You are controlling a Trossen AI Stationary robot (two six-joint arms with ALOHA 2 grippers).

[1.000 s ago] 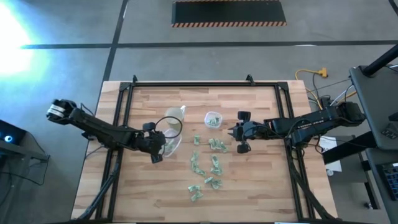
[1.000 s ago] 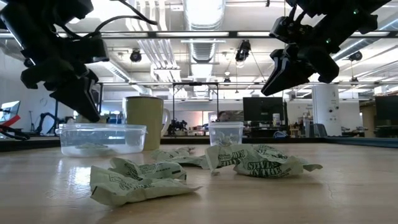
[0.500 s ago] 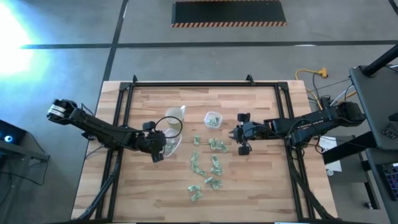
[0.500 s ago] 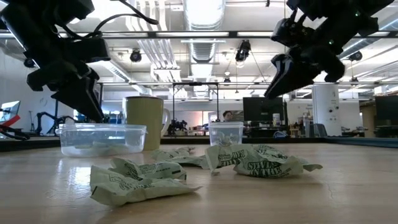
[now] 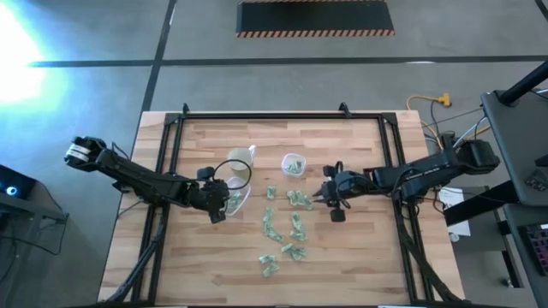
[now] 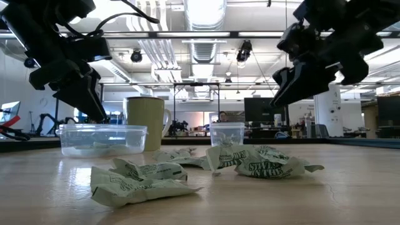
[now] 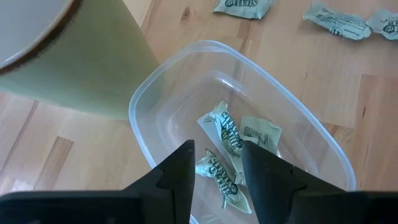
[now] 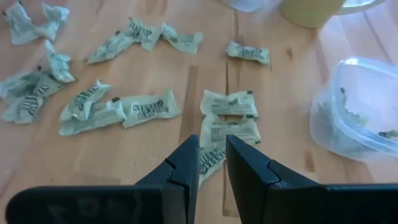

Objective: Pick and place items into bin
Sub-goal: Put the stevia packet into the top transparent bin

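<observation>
The left gripper (image 5: 216, 208) hangs over the near-left edge of a clear plastic bin (image 5: 236, 194) on the wooden counter (image 5: 342, 257). In its wrist view its two dark fingers (image 7: 180, 174) stand apart with a gap between them and nothing held. Directly below them, three pale-green and white wrapped items (image 7: 230, 140) lie on the bin's floor (image 7: 186, 93). A pale yellowish cup (image 5: 233, 172) stands just beside the bin on its far side, touching or nearly touching its wall; the same cup (image 7: 81, 68) fills the corner of the left wrist view.

The right gripper (image 5: 329, 197) is right of the middle of the counter, pointing left toward the loose items (image 5: 293, 227), which lie scattered in a band running from the middle of the counter toward the near edge. Its fingers (image 8: 186, 165) are close together with only a narrow slit between them, and nothing is clamped there; they hover above a pair of flat wrapped pieces (image 8: 229, 118) that lie side by side. In the low view this gripper (image 6: 284, 84) hangs clear above the crumpled wrappers (image 6: 262, 164).

A smaller clear tub (image 5: 294, 163) with something green inside stands on the far side of the scatter, right of the cup and well apart from the bin.
</observation>
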